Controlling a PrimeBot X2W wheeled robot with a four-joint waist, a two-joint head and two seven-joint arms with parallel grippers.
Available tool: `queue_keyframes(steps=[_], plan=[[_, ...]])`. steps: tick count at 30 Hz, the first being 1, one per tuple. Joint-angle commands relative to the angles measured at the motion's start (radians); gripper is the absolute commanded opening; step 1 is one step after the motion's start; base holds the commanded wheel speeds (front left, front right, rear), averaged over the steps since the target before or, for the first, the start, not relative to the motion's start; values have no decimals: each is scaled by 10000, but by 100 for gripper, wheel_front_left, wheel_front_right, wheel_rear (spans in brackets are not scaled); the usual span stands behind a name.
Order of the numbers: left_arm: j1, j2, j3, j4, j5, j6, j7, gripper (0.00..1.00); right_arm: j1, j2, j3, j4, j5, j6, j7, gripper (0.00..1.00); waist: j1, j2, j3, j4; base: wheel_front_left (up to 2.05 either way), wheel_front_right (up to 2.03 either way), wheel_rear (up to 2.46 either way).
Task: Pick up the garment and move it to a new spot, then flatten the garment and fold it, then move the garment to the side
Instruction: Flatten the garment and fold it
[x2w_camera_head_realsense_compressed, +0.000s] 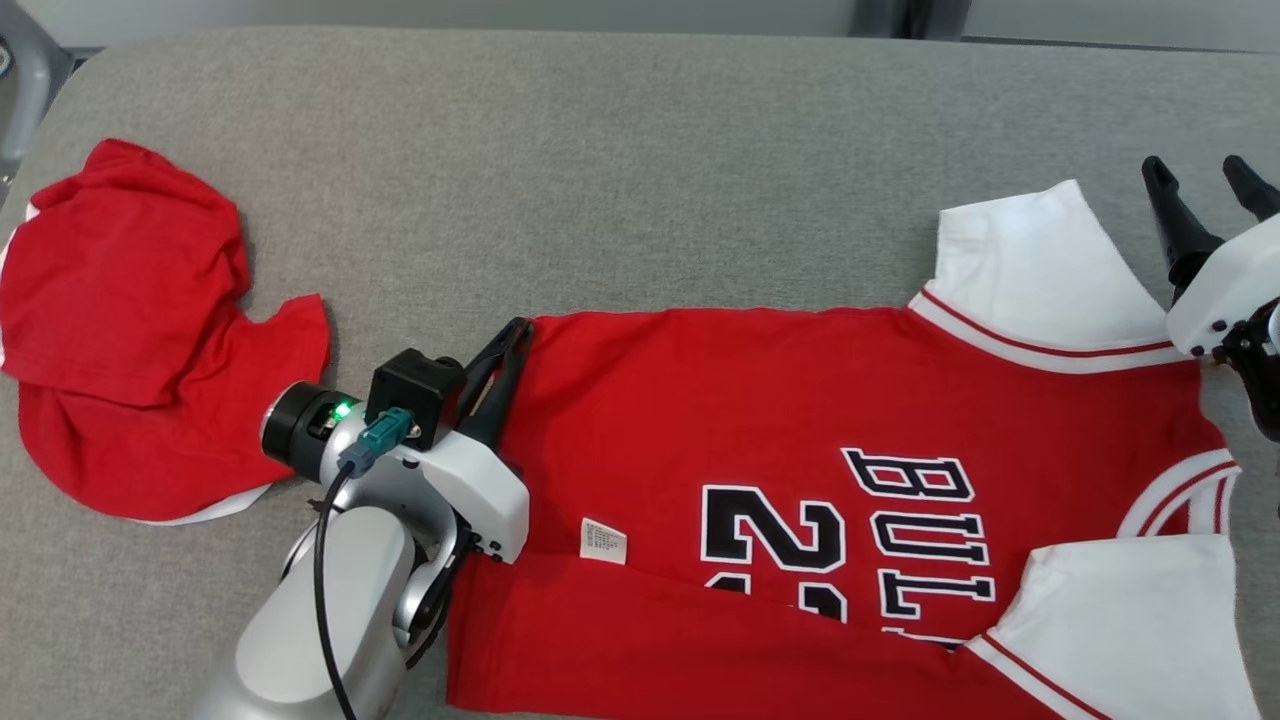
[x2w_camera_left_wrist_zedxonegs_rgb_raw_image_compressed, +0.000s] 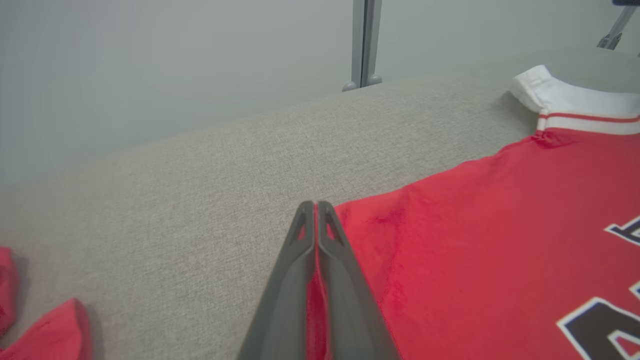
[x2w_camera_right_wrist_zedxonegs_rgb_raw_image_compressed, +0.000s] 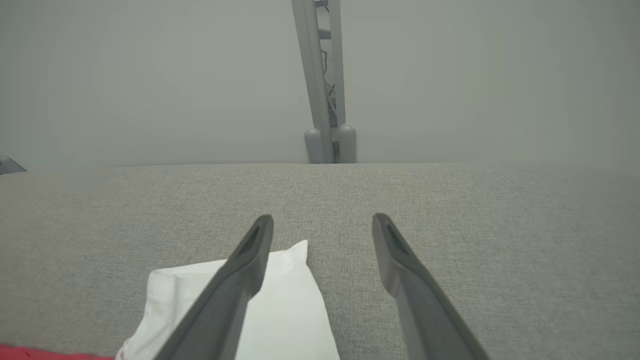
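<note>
Two garments: jersey (x2w_camera_head_realsense_compressed: 700, 400), crumpled heap (x2w_camera_head_realsense_compressed: 120, 300); left pincer (x2w_camera_head_realsense_compressed: 518, 328) seemingly pinching hem.

The jersey (x2w_camera_head_realsense_compressed: 800, 400) runs off the head view's near edge; a fold covers part of its number (x2w_camera_head_realsense_compressed: 775, 535). Print on the tag (x2w_camera_head_realsense_compressed: 603, 541) is too small to read.

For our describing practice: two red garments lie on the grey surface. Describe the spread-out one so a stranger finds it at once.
On the grey surface, look right of the crumpled red heap. The jersey lies spread out there; unlike the heap, it shows white sleeves and black white-edged lettering.
</note>
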Motion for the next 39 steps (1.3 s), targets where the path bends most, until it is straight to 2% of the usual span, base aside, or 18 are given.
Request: queue_keyframes(steps=[1, 10, 22, 23, 24, 26, 33, 39], plan=[[-195, -102, -32, 2, -51, -34, -93, 0, -357, -172, 189, 351, 114, 1, 197, 100, 0, 0, 441, 456, 0, 0, 0], [-551, -363, -202, 215, -72, -160, -420, 0, -1644, -658, 1152, 1925, 780, 1, 1053, 100, 0, 0, 1005, 967, 0, 0, 0], [-771, -466, -321, 595, -161, -183, -607, 0, -2223, -784, 2128, 2970, 1296, 1, 933, 100, 0, 0, 1068, 1060, 0, 0, 0], [-787, -458, -330, 614, -163, -188, -610, 0, -2241, -777, 2208, 2999, 1367, 1, 934, 97, 0, 0, 1072, 1051, 0, 0, 0], [-809, -454, -342, 631, -170, -190, -622, 0, -2274, -785, 2285, 3029, 1417, 1, 931, 52, 0, 0, 1081, 1045, 0, 0, 0], [-858, -440, -355, 658, -187, -190, -623, 0, -2375, -823, 2404, 3066, 1538, 1, 920, 0, 0, 0, 1103, 1035, 0, 0, 0], [-933, -375, -353, 759, -240, -137, -697, 0, -2572, -980, 2982, 2881, 1969, 1, 528, 0, 0, 0, 1167, 973, 0, 0, 0], [-852, -293, -280, 919, -354, -80, -775, 0, -2318, -1149, 3383, 2633, 2256, 1, -515, 0, 0, 0, 943, 805, 0, 0, 0]])
